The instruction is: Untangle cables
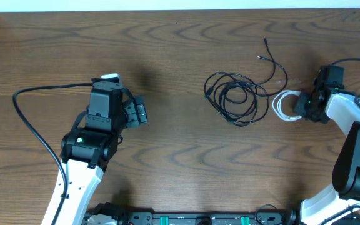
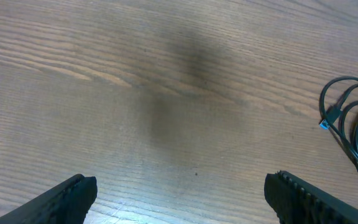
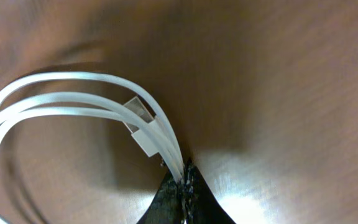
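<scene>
Right gripper (image 3: pixel 182 186) pinches the white cable (image 3: pixel 73 99), its plug (image 3: pixel 143 121) seen only at the wrist; overhead shows the black cable (image 1: pixel 232 100) coiled beside; left gripper (image 2: pixel 179 190) spread.

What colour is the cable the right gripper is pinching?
The cable is white; the right wrist view shows it best, pinched in the right gripper.

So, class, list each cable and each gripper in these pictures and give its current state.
white cable: looped, strands pinched in the right jaws.
black cable: loosely coiled, lying free, ungripped.
left gripper: jaws wide open, empty.
right gripper: jaws shut on the white cable.
</scene>
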Controlling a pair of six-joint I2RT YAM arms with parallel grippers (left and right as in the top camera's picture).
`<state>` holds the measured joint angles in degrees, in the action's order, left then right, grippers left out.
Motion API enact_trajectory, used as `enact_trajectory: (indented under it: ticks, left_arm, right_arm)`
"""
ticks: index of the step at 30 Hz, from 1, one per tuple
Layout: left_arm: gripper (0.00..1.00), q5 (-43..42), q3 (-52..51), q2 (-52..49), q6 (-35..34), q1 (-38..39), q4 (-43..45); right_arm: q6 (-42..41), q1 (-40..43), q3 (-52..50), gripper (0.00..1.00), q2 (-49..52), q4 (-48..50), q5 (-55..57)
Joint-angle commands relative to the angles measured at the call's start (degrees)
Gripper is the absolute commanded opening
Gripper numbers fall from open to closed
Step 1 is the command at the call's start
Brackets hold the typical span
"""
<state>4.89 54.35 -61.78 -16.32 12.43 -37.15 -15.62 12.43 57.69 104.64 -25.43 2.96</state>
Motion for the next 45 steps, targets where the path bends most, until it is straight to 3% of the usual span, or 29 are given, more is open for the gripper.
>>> enact_trajectory:
  ticks: [1, 6, 14, 27, 33, 35, 38, 40, 42, 45]
  left_arm:
    - [0.93, 0.96, 0.26, 0.04, -0.09, -0.26, -0.17]
    - [0.93, 0.96, 0.26, 0.04, -0.09, -0.26, -0.17]
    - [0.93, 0.96, 0.26, 0.04, -0.09, -0.26, -0.17]
    - [0.93, 0.96, 0.26, 0.04, -0.09, -0.26, -0.17]
    - [0.93, 0.96, 0.26, 0.04, -0.09, -0.26, -0.17]
    - [0.93, 0.96, 0.26, 0.04, -0.09, -0.26, -0.17]
    - [0.93, 0.96, 0.26, 0.04, -0.09, -0.26, -0.17]
    - [0.93, 0.96, 0.26, 0.04, -0.09, -0.26, -0.17]
    - [0.93, 0.96, 0.26, 0.04, -0.09, -0.26, -0.17]
    - [0.92, 0.96, 0.26, 0.04, -0.09, -0.26, -0.17]
  right_arm:
    - [-3.04, 1.84, -3.02, 0.01, 4.85, 2.27, 5.64]
    - [-2.93, 7.58, -0.28, 0.01, 4.85, 6.10, 11.80]
    - [0.85, 18.25, 6.67, 0.01, 4.85, 9.25, 11.45]
    - [20.04, 26.64, 9.81, 0.01, 4.85, 25.42, 11.54]
    - [22.47, 28.85, 12.70, 0.01, 4.87, 27.10, 11.85]
    - [21.03, 29.77, 12.70, 0.10, 5.03, 26.77, 11.69]
    - [17.33, 30.99, 12.70, 0.42, 5.77, 25.88, 11.26]
    - [16.92, 31.41, 12.70, 0.57, 6.08, 24.68, 9.57]
    - [16.92, 31.41, 12.70, 0.66, 6.05, 23.98, 7.96]
    - [16.94, 30.75, 12.72, 0.72, 5.60, 23.96, 7.39]
